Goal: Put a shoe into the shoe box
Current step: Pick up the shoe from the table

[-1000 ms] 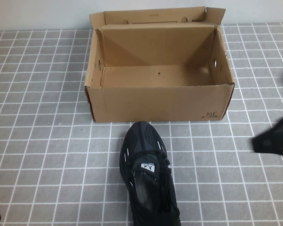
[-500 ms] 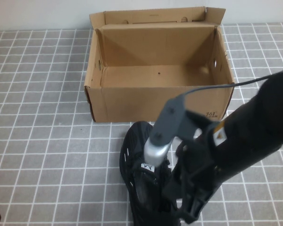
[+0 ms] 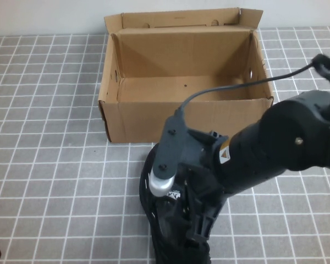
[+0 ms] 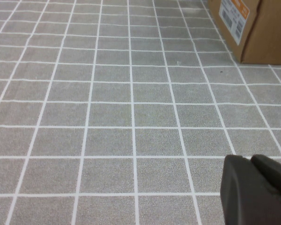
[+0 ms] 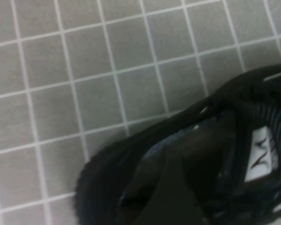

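The shoe (image 3: 164, 220), all black with a white tongue label (image 5: 261, 154), lies on the tiled floor just in front of the shoe box, toe toward it. The shoe box (image 3: 184, 118) is brown cardboard, open at the top and empty inside. My right gripper (image 3: 201, 234) hangs low over the shoe's opening, its dark arm covering the shoe's right side. In the right wrist view the shoe (image 5: 234, 108) fills the near part, with a dark part of the gripper down in its opening. My left gripper (image 4: 250, 159) is shut, holds nothing and stays low at the near left.
Grey floor tiles with white joints spread all round the box. A box corner with a white and orange sticker (image 4: 234, 18) shows in the left wrist view. A black cable (image 3: 236, 85) arcs from the right arm across the box front.
The right arm swept in from the right edge and came down over the shoe, now lower and further left than half a second ago. Shoe, box and left arm have stayed put.
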Robot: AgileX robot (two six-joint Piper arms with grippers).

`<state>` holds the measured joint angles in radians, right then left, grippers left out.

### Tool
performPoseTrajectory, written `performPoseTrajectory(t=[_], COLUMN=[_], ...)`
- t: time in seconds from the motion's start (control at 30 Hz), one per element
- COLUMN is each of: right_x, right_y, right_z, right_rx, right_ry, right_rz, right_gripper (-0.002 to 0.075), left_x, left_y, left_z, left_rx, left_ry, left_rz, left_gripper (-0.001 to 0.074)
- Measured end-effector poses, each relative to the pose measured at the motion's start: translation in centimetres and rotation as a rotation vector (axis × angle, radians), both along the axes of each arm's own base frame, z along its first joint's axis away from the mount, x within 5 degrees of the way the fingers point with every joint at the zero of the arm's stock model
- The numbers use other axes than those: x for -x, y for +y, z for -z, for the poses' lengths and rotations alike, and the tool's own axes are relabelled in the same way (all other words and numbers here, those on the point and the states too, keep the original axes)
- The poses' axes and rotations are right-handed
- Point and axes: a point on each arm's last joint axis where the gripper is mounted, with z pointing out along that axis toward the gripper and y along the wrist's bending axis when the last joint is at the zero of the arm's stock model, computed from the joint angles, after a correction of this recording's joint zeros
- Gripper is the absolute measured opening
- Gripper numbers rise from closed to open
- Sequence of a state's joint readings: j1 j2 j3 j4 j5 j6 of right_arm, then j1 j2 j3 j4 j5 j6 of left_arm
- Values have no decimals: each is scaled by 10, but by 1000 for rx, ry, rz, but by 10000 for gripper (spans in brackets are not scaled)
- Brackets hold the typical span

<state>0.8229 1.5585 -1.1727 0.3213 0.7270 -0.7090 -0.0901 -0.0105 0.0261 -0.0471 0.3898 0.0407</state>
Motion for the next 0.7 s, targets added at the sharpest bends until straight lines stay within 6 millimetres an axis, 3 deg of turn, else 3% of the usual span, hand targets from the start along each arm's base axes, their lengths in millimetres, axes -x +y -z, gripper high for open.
performPoseTrajectory(t=[0.7], right_x=[-27], right_y=[13], right_z=[44], right_rx=[128], right_ry=[-127], right_rz=[-51], right_gripper=[480], left_x=[0], left_y=[0], left_z=[0], left_rx=[0], left_ry=[0], left_rz=[0], left_gripper=[0])
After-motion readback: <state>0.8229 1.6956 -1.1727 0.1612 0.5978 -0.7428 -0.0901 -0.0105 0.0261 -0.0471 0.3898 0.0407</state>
